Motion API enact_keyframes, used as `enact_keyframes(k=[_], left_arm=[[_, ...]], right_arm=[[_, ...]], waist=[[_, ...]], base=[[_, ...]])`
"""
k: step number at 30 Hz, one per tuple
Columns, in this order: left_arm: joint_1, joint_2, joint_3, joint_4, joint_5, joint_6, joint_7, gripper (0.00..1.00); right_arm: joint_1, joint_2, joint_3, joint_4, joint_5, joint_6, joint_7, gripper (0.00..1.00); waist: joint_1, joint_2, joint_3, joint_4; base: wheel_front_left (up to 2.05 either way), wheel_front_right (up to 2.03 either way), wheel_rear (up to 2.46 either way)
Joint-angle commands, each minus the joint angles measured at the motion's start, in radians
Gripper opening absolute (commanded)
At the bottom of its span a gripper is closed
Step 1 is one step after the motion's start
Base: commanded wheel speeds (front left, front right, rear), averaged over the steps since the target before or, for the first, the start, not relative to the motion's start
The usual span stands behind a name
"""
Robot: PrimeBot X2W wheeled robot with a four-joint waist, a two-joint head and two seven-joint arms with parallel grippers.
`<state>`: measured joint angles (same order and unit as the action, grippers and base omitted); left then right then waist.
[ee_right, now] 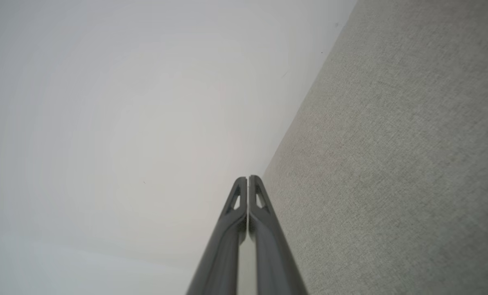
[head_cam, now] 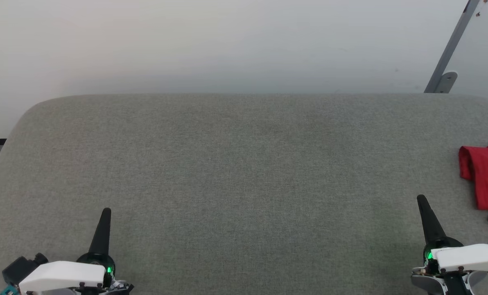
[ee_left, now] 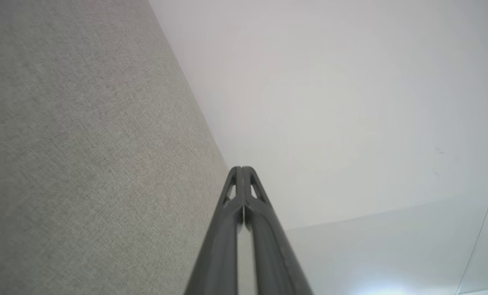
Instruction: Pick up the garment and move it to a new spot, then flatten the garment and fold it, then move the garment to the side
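The left gripper (head_cam: 105, 212) and right gripper (head_cam: 422, 200) are both closed on nothing, fingers pressed together, poised above the near corners of the grey padded table (head_cam: 244, 164). The garment (head_cam: 487, 176) lies in a compact red heap at the table's right edge, near the right gripper and partly cut off. It looks set aside already; if not, that gripper must open and reach right, unobstructed, with the wall strut (head_cam: 448, 49) well apart.

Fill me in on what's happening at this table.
Nothing is being handled right now. The left gripper and the right gripper are both shut and empty, at the near edge of the grey padded surface. The red garment lies bunched at the surface's right side, partly cut off by the head view's edge, apart from the right gripper.
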<state>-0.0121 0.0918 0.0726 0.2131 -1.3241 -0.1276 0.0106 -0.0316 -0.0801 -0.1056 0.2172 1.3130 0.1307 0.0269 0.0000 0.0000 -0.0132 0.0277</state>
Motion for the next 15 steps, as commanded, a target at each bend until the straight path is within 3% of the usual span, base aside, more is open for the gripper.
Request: enact_keyframes(k=[1,15], left_arm=[[-0.022,-0.002,0.006,-0.003,-0.029,-0.004,0.009,0.0],[-0.054,-0.012,0.015,0.01,-0.129,-0.004,0.042,0.0]], right_arm=[[-0.023,0.002,-0.005,-0.003,0.024,0.0,0.008,0.0],[-0.046,0.013,-0.007,0.008,0.127,0.0,0.039,0.0]], waist=[[0.0,0.0,0.001,-0.001],[0.0,0.0,0.006,-0.01]], base=[[0.0,0.0,0.0],[0.0,0.0,0.0]])
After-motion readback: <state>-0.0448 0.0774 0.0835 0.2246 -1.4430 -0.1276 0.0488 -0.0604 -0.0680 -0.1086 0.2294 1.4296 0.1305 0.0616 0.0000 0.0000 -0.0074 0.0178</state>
